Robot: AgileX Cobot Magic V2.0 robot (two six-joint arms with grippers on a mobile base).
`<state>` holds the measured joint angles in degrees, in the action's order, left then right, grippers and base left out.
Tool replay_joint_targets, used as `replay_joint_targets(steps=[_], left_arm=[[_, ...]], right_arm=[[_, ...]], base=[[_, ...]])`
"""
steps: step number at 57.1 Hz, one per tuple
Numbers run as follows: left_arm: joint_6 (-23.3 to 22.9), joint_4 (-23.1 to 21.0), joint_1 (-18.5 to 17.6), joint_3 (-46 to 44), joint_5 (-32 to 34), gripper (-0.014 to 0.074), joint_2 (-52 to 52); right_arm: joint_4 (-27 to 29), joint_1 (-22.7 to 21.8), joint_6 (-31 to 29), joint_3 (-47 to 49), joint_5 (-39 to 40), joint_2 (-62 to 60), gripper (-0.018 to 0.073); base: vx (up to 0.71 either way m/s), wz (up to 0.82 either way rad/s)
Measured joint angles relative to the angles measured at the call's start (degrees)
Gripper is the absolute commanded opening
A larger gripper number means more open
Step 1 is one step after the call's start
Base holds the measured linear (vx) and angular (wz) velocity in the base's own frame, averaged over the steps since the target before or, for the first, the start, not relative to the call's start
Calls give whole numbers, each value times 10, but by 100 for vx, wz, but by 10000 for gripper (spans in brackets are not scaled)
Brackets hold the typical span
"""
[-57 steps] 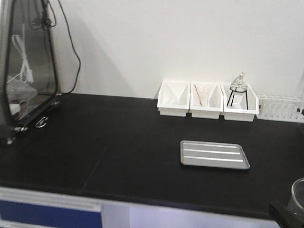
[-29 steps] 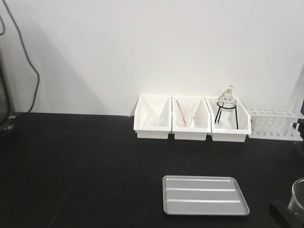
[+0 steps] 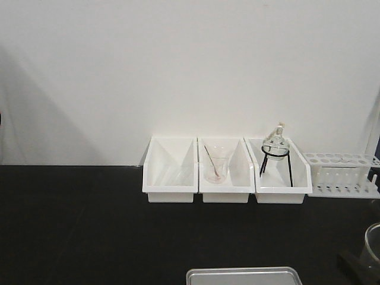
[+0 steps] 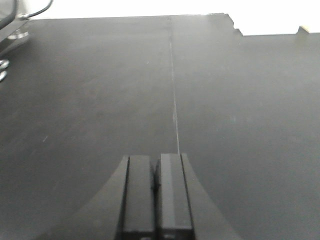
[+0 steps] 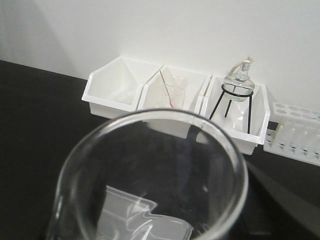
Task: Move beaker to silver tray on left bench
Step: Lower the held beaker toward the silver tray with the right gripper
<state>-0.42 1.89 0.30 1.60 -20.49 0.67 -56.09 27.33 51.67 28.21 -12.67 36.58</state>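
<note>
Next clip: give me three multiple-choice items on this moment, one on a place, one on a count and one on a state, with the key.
1. Which bin holds the flask? A left, B middle, C right.
2. How many white bins are there? A two, B three, C four.
3. The left gripper is: A wide open, B shut with nothing in it, C shut on a rod.

Key:
1 C: the flask sits in the rightmost bin.
2 B: three bins stand side by side.
3 B: the left wrist view shows its jaws together over bare bench.
</note>
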Motion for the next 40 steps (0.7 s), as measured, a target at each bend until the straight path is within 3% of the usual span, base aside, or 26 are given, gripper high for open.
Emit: replay_joint_targets(steps=[40], left_arm=[[0, 0, 0, 0, 0, 1, 0]], right_arm=[[0, 0, 0, 0, 0, 0, -6]], base=[[6, 0]])
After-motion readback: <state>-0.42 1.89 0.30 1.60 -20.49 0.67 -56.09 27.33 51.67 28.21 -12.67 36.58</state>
